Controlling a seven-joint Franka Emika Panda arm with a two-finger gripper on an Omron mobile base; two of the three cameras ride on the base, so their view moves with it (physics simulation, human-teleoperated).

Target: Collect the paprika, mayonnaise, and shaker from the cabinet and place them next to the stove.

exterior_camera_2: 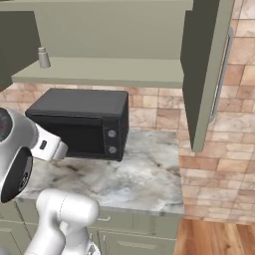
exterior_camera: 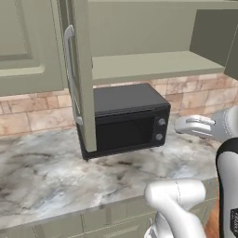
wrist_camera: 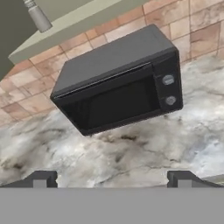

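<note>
The shaker (exterior_camera_2: 44, 57), a small grey cylinder, stands at the left end of the inner shelf of the open olive cabinet (exterior_camera_2: 114, 69). In the hand view the shaker (wrist_camera: 38, 16) sits at the top left on the shelf edge. My gripper (wrist_camera: 112, 180) is open with nothing between its fingertips (wrist_camera: 43, 179). It hovers over the marble counter in front of the black microwave, below the shelf. My gripper (exterior_camera: 182, 125) points left beside the microwave's right end in the left base view. The paprika, mayonnaise and stove are out of view.
A black microwave (exterior_camera: 125, 118) stands on the marble counter (exterior_camera: 42, 172) under the cabinet shelf (exterior_camera: 148, 65). The cabinet doors (exterior_camera: 80, 69) stand swung out on both sides, one with a silver bar handle (exterior_camera_2: 221, 74). A brick wall lies behind, and a wood floor (exterior_camera_2: 219, 239) to the right.
</note>
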